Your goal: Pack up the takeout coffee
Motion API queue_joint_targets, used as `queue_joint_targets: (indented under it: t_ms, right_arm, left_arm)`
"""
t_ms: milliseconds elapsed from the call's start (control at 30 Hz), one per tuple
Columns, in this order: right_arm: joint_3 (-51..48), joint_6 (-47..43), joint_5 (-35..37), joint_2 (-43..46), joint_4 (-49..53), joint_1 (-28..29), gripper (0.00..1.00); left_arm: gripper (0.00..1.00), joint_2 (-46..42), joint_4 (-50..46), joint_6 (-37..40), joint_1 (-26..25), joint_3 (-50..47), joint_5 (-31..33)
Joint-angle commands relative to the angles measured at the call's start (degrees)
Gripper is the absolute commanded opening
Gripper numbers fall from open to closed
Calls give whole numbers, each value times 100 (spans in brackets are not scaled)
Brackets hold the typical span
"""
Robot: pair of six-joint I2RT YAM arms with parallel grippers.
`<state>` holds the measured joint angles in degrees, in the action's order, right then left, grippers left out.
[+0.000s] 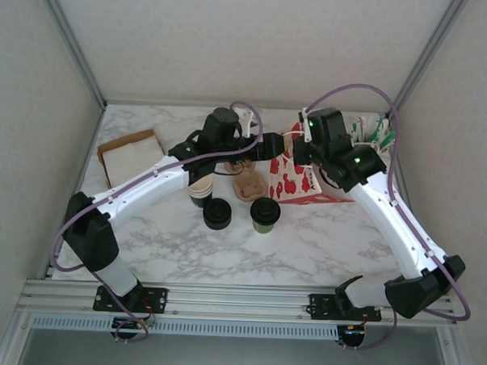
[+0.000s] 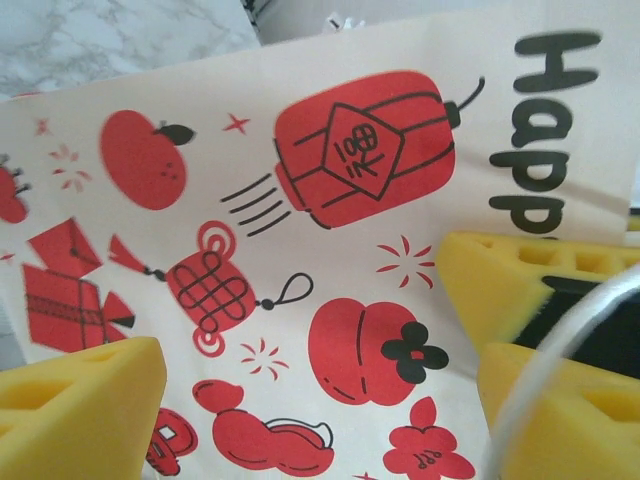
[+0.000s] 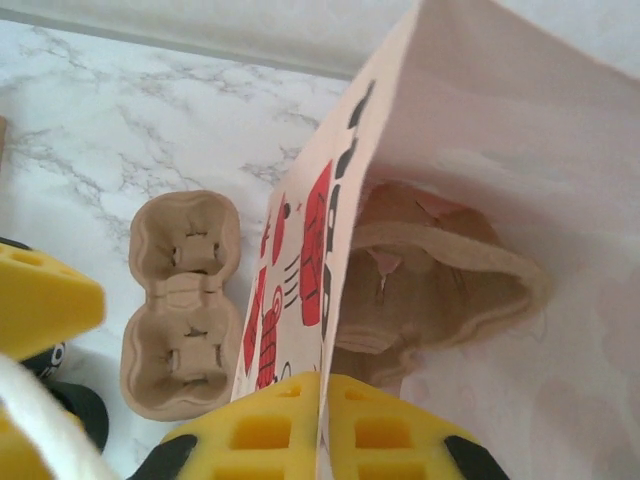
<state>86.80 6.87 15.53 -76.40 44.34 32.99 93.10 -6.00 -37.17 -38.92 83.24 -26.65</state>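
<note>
Right gripper (image 3: 323, 390) pinched shut on the paper bag (image 3: 470, 120) rim; left gripper (image 2: 320, 400) spread open at its printed face | takeout coffee (image 1: 265, 214) upright mid-table, just on the near-edge side of the bag | advice: hold the mouth wide, lower the cup level.

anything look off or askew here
The bag is not standing: it leans, its rim pinched by the right gripper. A brown pulp piece sits askew inside it. Nothing looks spilled.
</note>
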Motion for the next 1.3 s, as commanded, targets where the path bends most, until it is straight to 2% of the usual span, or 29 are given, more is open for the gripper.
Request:
queue_joint_targets:
  t_ms: [0,267,400,533,800,1000,1267]
  right_arm:
    - [-372,-349,556,320,-858,144,0]
    - [-1131,-827,1370,454,-1938,502,0]
    - [-1238,-926,1576,396,-2059,594,0]
    - [-1005,-827,1477,362,-1559,654,0]
    - [-76,-292,1264,53,453,683,0]
    - [339,-49,1250,-238,1409,702,0]
    - [-22,-39,1109,-227,1414,709,0]
  left_arm:
    - [82,-240,341,-121,142,-249,290]
    - [82,-269,498,-238,301,-479,293]
    - [82,-318,539,-281,366,-589,307]
    - [82,-339,511,-282,420,-625,301]
    - [82,-213,460,-304,438,-569,140]
    - [82,-25,435,-335,440,-459,7]
    - [81,49,526,-396,438,-485,-93]
